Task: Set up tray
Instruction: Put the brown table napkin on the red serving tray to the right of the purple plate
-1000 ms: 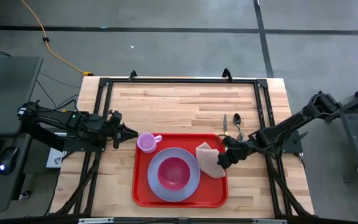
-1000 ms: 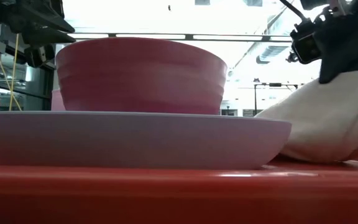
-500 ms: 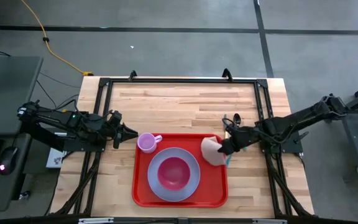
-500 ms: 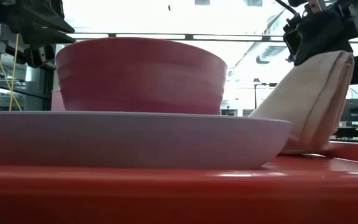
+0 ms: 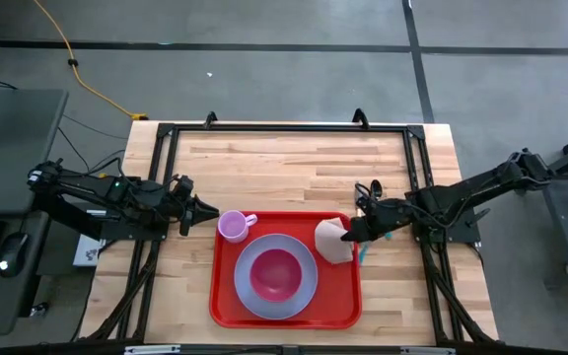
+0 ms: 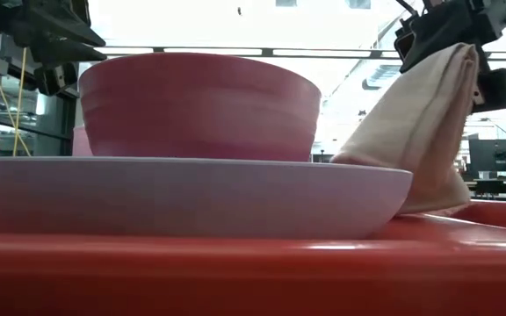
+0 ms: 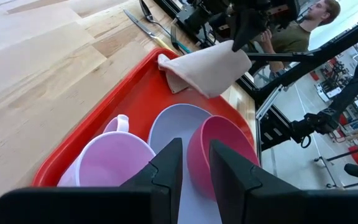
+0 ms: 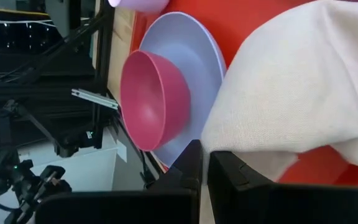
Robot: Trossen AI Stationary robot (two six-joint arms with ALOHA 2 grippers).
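The red tray (image 5: 227, 314) lies at the table's near middle. On it stand a lilac plate (image 5: 249, 296) with a pink bowl (image 5: 275, 273) and, at the far left corner, a lilac cup (image 5: 233, 226). A tan napkin (image 5: 331, 243) stands tilted at the tray's right side, with my right gripper (image 5: 349, 234) shut on its upper end. My left gripper (image 5: 201, 209) hangs left of the cup, open, with nothing between its fingers (image 7: 166, 171). My right gripper pinches the napkin's upper end (image 6: 460, 54) between its two fingers, several folded layers by the look of it. The fingers (image 8: 229, 171) slant down from the table's right side. The napkin hangs slack and tilted below them, its lower end (image 6: 429, 204) resting on the tray beside the plate.
Cutlery (image 5: 374, 191) lies on the wood just beyond the tray's far right corner, and a teal piece (image 5: 363, 254) lies beside the tray's right rim. The table's far half is bare wood (image 5: 284, 163). A person (image 7: 300, 28) stands beyond the table's right edge.
My right gripper has risen and gone toward the table's far edge, still shut on the napkin. The napkin, already partly lifted from the tray a second ago, now stands drawn up and tilted, only its lower end still on the tray.
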